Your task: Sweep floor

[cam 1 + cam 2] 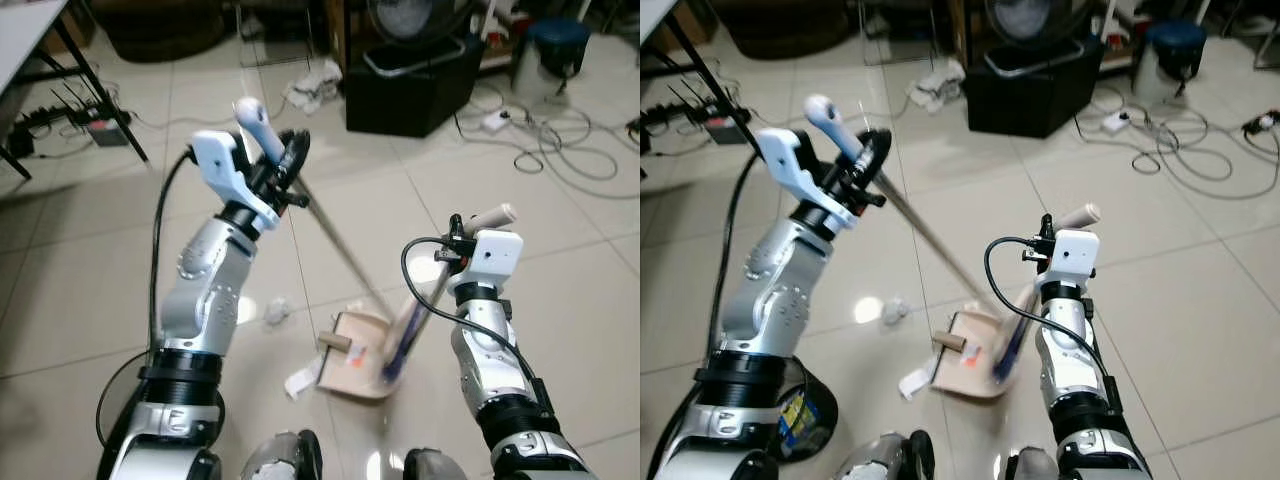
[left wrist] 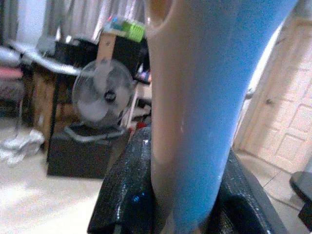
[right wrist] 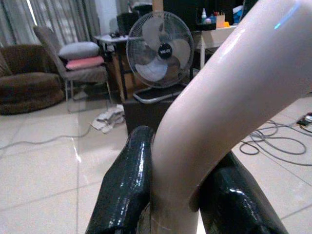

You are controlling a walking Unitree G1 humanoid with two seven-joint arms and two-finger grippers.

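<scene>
Lowest in the left eye view, just above the robot's own body, a beige dustpan [image 1: 352, 352] lies flat on the tiled floor [image 1: 560, 300] at lower centre, with a small brown block and an orange scrap resting in it. A white scrap of paper [image 1: 299, 381] lies just beside its lower left corner, and a crumpled white wad [image 1: 275, 312] sits a little further left.

At the pan's right edge the broom head [image 1: 398, 345] leans in, blue bristles touching the pan. The right gripper [image 3: 181, 195], at right of centre, is clamped on the pale dustpan handle [image 3: 219, 107], both black fingers [image 3: 127, 180] pressed against it.

Higher, at upper left of centre, the left gripper [image 2: 178, 195] is closed around the broom handle [image 1: 258, 128], whose thin pole slants down to the pan.

Beyond, a black box [image 1: 405, 95] carrying a fan [image 3: 159, 48] stands at top centre, a rag [image 1: 312, 85] beside it, and cables [image 1: 560, 150] coil at upper right.
</scene>
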